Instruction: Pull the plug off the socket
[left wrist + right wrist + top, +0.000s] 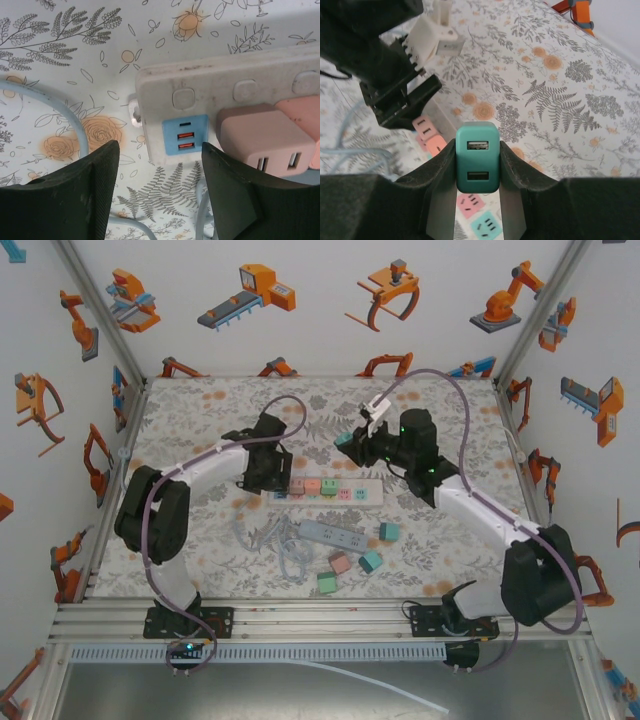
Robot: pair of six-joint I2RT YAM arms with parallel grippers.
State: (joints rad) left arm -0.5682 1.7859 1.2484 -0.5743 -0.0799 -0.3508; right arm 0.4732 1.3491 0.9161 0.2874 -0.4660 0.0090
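Floral tabletop (200, 410) | left claw (159, 165) spread, low over white strip (225, 80) | right claw (477, 144) aloft, pinching teal plug (477, 160)

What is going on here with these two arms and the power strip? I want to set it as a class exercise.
The right claw is shut on a teal plug, holding it up clear of the white power strip. The left claw hovers at the strip's USB end, its fingers apart, not gripping. Pink plugs sit in the strip's sockets, and a few loose plugs lie on the table nearer the arm bases.
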